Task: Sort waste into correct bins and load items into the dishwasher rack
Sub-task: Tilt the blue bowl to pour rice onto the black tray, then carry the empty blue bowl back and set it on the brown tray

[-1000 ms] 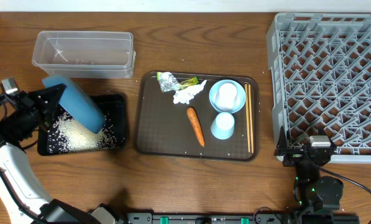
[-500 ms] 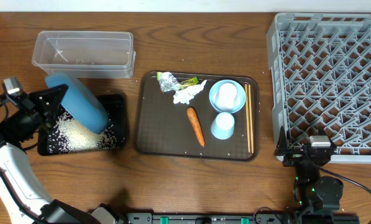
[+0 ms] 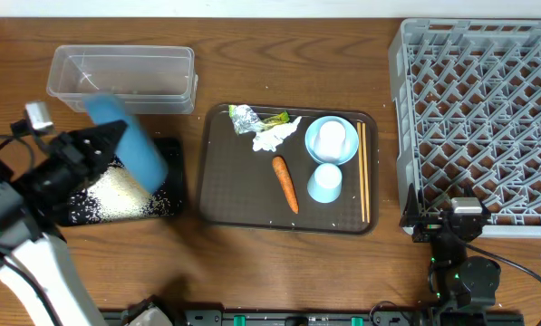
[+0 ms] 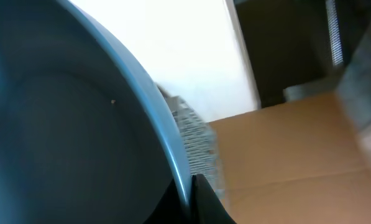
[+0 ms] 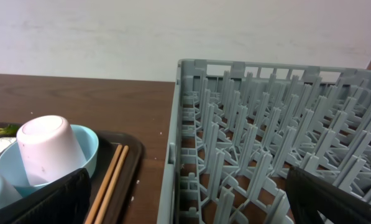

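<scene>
My left gripper (image 3: 105,148) is shut on the rim of the large dark-blue bowl (image 3: 127,145), which is tilted on edge over the black tray bin (image 3: 169,154) of white rice (image 3: 120,188). The left wrist view shows the bowl's inside (image 4: 61,124), its rim pinched in the gripper (image 4: 190,193). On the brown tray (image 3: 225,195) lie foil (image 3: 244,117), a wrapper (image 3: 275,118), tissue (image 3: 272,137), a carrot (image 3: 285,183), a small bowl (image 3: 317,149), a pale-blue cup (image 3: 325,184) and chopsticks (image 3: 362,172). My right gripper (image 5: 185,205) stands open at the dishwasher rack's (image 3: 483,109) near-left corner.
The clear tub bin (image 3: 123,79) stands behind the black tray. An upturned pale cup (image 5: 48,149) sits in the small bowl (image 5: 89,155), with the chopsticks (image 5: 114,174) beside it. The rack (image 5: 266,124) fills the right side of the table.
My left arm has swung right and up, carrying the tilted dark-blue bowl toward the black tray's far right corner. The right arm has not moved.
</scene>
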`<move>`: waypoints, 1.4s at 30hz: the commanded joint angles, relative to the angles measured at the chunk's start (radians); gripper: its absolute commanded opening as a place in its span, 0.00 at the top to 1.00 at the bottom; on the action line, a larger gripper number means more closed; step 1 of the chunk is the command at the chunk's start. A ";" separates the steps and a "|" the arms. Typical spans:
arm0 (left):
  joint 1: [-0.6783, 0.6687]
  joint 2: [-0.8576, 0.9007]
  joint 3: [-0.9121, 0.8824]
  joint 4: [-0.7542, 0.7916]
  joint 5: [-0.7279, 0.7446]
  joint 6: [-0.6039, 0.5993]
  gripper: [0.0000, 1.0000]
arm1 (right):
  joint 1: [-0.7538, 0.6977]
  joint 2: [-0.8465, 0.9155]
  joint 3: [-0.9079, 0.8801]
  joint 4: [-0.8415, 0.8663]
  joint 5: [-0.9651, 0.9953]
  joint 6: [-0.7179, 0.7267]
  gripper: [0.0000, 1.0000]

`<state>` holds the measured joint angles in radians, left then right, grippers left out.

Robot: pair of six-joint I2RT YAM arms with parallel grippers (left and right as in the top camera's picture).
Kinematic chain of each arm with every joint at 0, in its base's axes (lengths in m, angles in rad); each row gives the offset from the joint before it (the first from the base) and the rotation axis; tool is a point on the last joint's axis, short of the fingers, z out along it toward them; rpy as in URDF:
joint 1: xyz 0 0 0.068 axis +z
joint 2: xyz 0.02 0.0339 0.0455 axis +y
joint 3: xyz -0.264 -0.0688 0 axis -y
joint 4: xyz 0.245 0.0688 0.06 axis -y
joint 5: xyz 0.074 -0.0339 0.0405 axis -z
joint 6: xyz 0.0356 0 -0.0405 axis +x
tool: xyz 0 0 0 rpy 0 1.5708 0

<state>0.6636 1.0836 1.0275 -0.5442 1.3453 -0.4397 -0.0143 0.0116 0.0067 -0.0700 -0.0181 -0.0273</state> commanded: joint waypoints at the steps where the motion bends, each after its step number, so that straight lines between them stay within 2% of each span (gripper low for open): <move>1: -0.101 -0.087 0.018 -0.046 -0.203 0.021 0.94 | 0.008 -0.007 -0.001 -0.005 0.007 -0.012 0.01; 5: -0.323 -0.157 0.018 -0.192 -0.402 0.109 0.94 | 0.008 -0.007 -0.001 -0.005 0.007 -0.011 0.01; 10: -0.641 -0.162 0.017 -0.303 -0.719 0.114 0.94 | 0.008 -0.007 -0.001 -0.005 0.007 -0.012 0.01; 14: -0.901 -0.142 0.017 -0.290 -0.867 0.114 0.94 | 0.008 -0.007 -0.001 -0.005 0.007 -0.012 0.01; 17: -1.075 -0.112 0.017 -0.270 -1.071 0.094 0.94 | 0.008 -0.007 -0.001 -0.005 0.007 -0.012 0.01; 19: -1.167 -0.080 0.017 -0.266 -1.219 0.056 0.94 | 0.008 -0.007 -0.001 -0.005 0.007 -0.011 0.01; 22: -1.268 -0.011 0.017 -0.237 -1.287 0.049 0.94 | 0.008 -0.007 -0.001 -0.005 0.007 -0.012 0.01; 28: -1.375 0.159 0.017 -0.145 -1.365 0.034 0.94 | 0.008 -0.007 -0.001 -0.005 0.007 -0.011 0.01; 35: -1.385 0.341 0.017 -0.086 -1.365 0.034 0.94 | 0.008 -0.007 -0.001 -0.005 0.007 -0.012 0.01; 42: -1.385 0.417 0.017 -0.071 -1.400 0.034 0.94 | 0.008 -0.007 -0.001 -0.005 0.007 -0.011 0.01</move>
<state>-0.7185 1.4899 1.0290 -0.6197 -0.0002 -0.3969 -0.0143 0.0116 0.0067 -0.0700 -0.0181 -0.0273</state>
